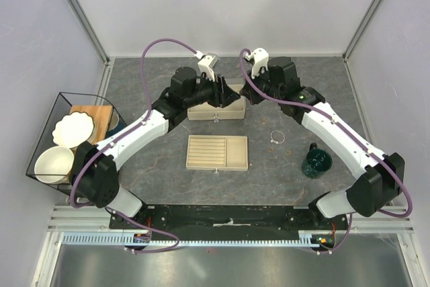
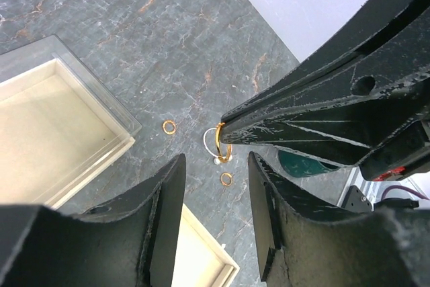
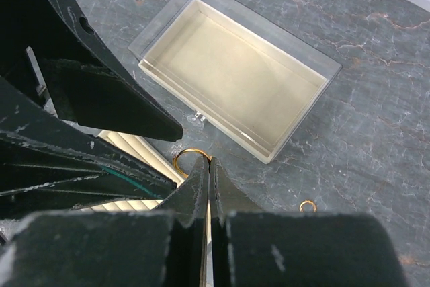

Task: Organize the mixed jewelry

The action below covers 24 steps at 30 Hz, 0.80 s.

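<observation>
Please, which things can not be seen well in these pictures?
Top view: small gold rings and the held gold ring, too small.
Left wrist: dark green glass vessel mostly behind the right gripper.
Right wrist: beige slotted tray mostly behind the left gripper's fingers.

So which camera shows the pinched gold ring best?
Left wrist view: the small gold ring shows nearly whole at the tip of the right gripper. Right wrist view shows only an arc past its shut fingers. In the top view I cannot make it out.
</observation>
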Each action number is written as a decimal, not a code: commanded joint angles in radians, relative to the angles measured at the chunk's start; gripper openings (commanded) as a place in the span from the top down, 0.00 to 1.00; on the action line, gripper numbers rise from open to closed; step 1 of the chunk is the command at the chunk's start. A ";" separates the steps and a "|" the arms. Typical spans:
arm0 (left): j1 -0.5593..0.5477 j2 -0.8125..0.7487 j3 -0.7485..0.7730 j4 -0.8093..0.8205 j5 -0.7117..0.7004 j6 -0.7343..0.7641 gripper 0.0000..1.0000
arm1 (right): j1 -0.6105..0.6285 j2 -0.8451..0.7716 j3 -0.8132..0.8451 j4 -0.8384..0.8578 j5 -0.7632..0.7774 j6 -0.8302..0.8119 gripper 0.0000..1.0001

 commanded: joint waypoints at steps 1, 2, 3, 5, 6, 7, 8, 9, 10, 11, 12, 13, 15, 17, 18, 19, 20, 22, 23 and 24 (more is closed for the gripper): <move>-0.005 -0.006 0.045 0.024 -0.018 -0.010 0.51 | 0.005 -0.033 0.008 0.035 -0.027 0.018 1.00; -0.005 -0.005 0.046 0.024 -0.015 -0.012 0.51 | 0.005 -0.035 0.006 0.035 -0.028 0.018 1.00; -0.005 -0.002 0.046 0.025 -0.012 -0.012 0.53 | 0.005 -0.035 0.005 0.034 -0.030 0.018 1.00; -0.005 0.006 0.051 0.025 -0.009 -0.013 0.56 | 0.005 -0.036 0.003 0.035 -0.030 0.020 1.00; -0.005 0.006 0.054 0.025 -0.009 -0.016 0.58 | 0.007 -0.036 0.003 0.035 -0.033 0.020 1.00; -0.005 0.009 0.057 0.025 -0.007 -0.018 0.59 | 0.005 -0.036 0.003 0.034 -0.033 0.020 1.00; -0.005 0.009 0.057 0.025 -0.001 -0.018 0.60 | 0.005 -0.038 0.005 0.035 -0.034 0.021 1.00; -0.006 0.012 0.057 0.025 0.001 -0.019 0.62 | 0.005 -0.039 0.005 0.035 -0.034 0.021 1.00; -0.005 0.011 0.060 0.025 0.002 -0.019 0.63 | 0.005 -0.038 0.005 0.035 -0.037 0.021 1.00; -0.006 0.012 0.060 0.025 0.005 -0.018 0.64 | 0.005 -0.039 0.005 0.034 -0.037 0.021 1.00; -0.005 0.014 0.062 0.025 0.004 -0.019 0.65 | 0.005 -0.039 0.005 0.037 -0.037 0.023 1.00; -0.006 0.017 0.063 0.024 0.005 -0.019 0.67 | 0.005 -0.039 0.005 0.037 -0.039 0.023 1.00; -0.005 0.018 0.065 0.024 0.007 -0.019 0.69 | 0.005 -0.039 0.003 0.037 -0.039 0.024 1.00; -0.006 0.020 0.065 0.022 0.005 -0.019 0.69 | 0.005 -0.041 0.002 0.037 -0.039 0.025 1.00; -0.006 0.018 0.066 0.022 0.007 -0.018 0.69 | 0.005 -0.042 0.002 0.038 -0.039 0.025 1.00; -0.006 0.021 0.063 0.022 0.008 -0.018 0.69 | 0.005 -0.042 0.000 0.038 -0.039 0.025 1.00; -0.006 0.021 0.062 0.022 0.007 -0.018 0.69 | 0.005 -0.042 0.002 0.038 -0.037 0.025 1.00; -0.006 0.020 0.059 0.022 0.007 -0.019 0.69 | 0.005 -0.045 0.003 0.038 -0.037 0.025 1.00; -0.006 0.020 0.057 0.024 0.007 -0.019 0.70 | 0.005 -0.044 0.003 0.040 -0.039 0.025 1.00; -0.006 0.021 0.059 0.025 0.005 -0.021 0.70 | 0.005 -0.044 0.003 0.038 -0.037 0.023 1.00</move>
